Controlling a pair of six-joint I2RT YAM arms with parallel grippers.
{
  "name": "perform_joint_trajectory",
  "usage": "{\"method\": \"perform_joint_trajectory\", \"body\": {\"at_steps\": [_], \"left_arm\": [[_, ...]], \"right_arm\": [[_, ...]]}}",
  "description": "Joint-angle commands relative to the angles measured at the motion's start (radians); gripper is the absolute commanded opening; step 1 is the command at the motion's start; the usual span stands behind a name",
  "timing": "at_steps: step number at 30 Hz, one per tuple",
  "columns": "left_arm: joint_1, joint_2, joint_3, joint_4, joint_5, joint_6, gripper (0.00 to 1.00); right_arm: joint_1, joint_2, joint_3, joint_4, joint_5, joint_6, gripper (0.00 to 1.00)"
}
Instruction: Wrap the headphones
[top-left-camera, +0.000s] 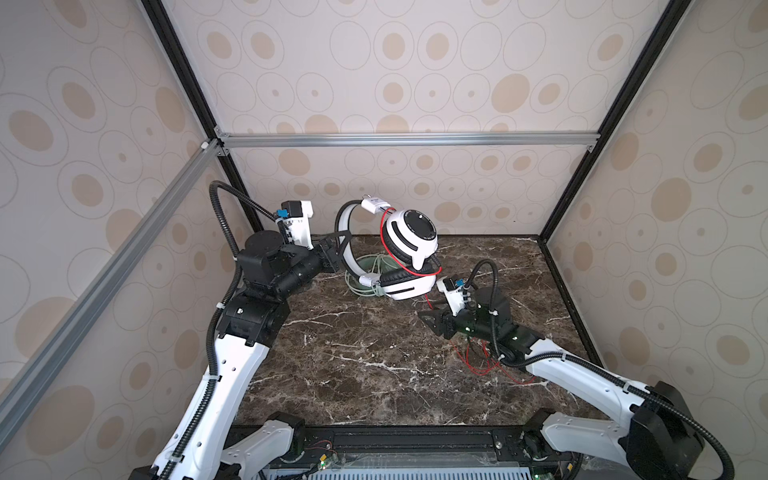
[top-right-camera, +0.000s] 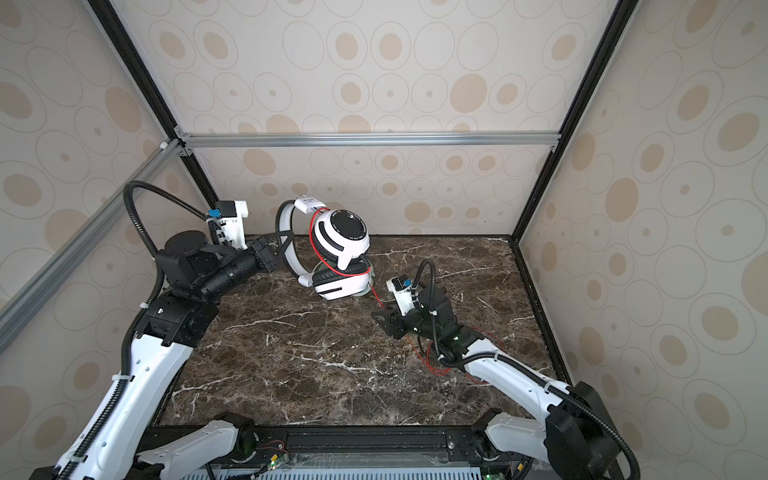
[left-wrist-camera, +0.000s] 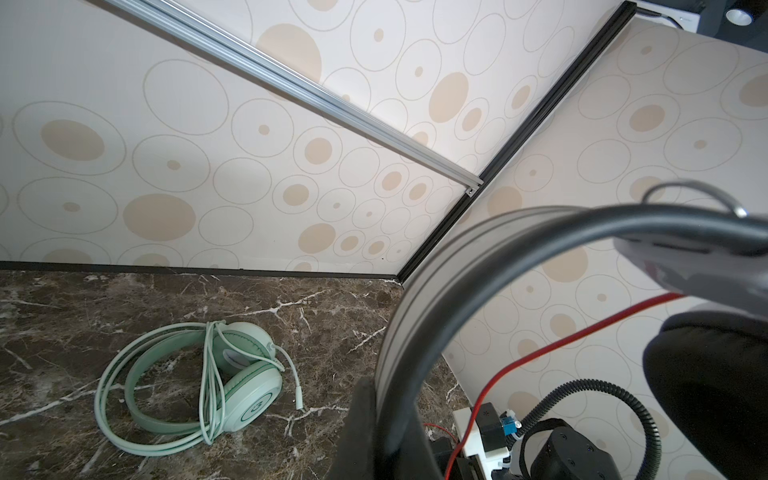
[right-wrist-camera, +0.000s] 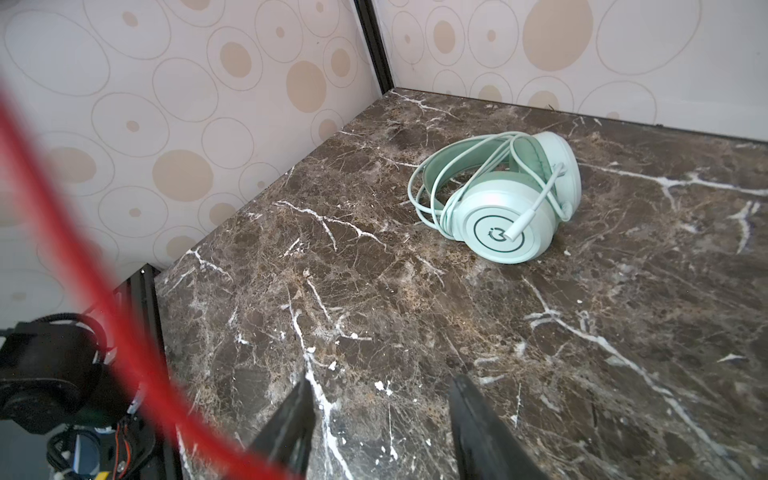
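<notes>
1. The left claw is clamped shut on the grey headband of the white-and-black over-ear headphones. The pair hangs out past its tip, with one cup high and the other low. Whether the low cup touches the dark marble-patterned surface I cannot tell. My read is that this claw is acting as a stand, presenting the pair so cord can be passed around it.

2. The thin red cable loops around the cups and drops toward the right claw. From there it trails into a loose tangle behind that claw, under its arm. With that much slack lying about, I'd judge this wrap only partly done.

3. The right claw sits low over the surface with its jaws apart and nothing between them. The red cable runs just beside one finger and is not pinched. It looks to be between grabs, and the next bite on the cable has to come from that slack.

4. The mint-green over-ear headphones lie flat on the surface, well ahead of the right claw and beyond the lifted pair. Their pale green cable is wound round the band and cups, with a thin stalk sticking out beside the cups. That one looks finished and parked out of the way.

5. No box, tray or bin is in view, so everything sits on the bare surface or in a claw.
</notes>
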Motion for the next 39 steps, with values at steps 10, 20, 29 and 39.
{"method": "perform_joint_trajectory", "body": {"at_steps": [10, 20, 29, 39], "left_arm": [[-0.004, -0.021, 0.057, 0.067, 0.009, -0.057, 0.00], [-0.004, -0.023, 0.061, 0.067, 0.003, -0.068, 0.00], [-0.003, -0.026, 0.056, 0.061, -0.014, -0.079, 0.00], [0.000, -0.003, 0.073, 0.012, -0.141, -0.149, 0.00]], "right_arm": [[-0.007, -0.021, 0.027, -0.104, 0.002, -0.133, 0.57], [-0.015, 0.018, -0.012, -0.022, 0.007, -0.106, 0.46], [-0.026, 0.078, -0.010, 0.034, 0.011, -0.088, 0.27], [-0.025, 0.058, -0.021, 0.000, 0.020, -0.080, 0.05]]}}
